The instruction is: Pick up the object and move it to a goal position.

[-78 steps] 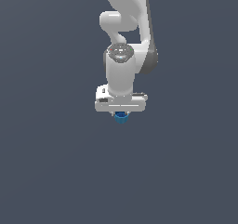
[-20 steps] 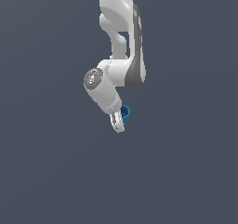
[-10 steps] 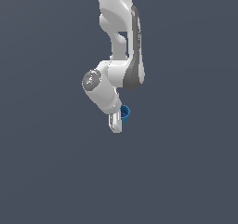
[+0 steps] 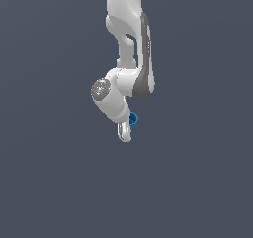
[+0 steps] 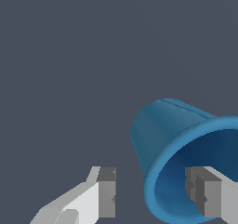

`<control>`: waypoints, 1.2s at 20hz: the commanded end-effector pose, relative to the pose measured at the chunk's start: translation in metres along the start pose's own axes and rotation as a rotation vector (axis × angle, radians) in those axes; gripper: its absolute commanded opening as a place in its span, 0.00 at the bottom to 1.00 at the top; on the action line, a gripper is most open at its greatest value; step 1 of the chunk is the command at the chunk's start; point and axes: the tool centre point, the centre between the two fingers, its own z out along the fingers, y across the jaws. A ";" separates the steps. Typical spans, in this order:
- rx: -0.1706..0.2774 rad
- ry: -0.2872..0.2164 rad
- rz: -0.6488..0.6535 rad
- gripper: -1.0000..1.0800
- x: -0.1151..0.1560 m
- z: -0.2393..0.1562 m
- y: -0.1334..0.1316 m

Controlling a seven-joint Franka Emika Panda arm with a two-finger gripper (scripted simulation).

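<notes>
Blue plastic cup (image 5: pixel 173 139), small, tapered and hollow with a darker inside, sits at the tip of the white Panda arm (image 4: pixel 129 74), up in the air against a plain grey backdrop; no bench or other support shows in either view. In the wrist view one grey-padded finger (image 5: pixel 204 190) reaches inside the cup's mouth while the other finger stands outside its rim, with a gap visible between that outer pad and the cup wall, so the pinch looks to be on one side of the rim; I cannot tell from these pictures whether the outer pad truly presses the wall. The fingers (image 5: pixel 153 193) are set at a moderate spread, not wide. In the exterior view the wrist is canted, the hand points down and toward the exterior view's right, and the cup (image 4: pixel 133 120) peeks out just beside the fingers (image 4: pixel 124 133), tilted rather than upright. I judge the lift done and the carry to the goal position in hand. No goal marker can be seen, so how far remains cannot be told. The next move calls for a steady transfer without sharp wrist swings, since a rim grip on a tilted cup could slip or let it pivot.
</notes>
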 end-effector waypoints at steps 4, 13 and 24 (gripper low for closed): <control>0.000 0.000 0.002 0.00 0.000 0.009 0.000; 0.000 0.000 0.002 0.00 0.000 0.009 0.000; 0.000 -0.001 0.003 0.00 0.021 -0.028 0.012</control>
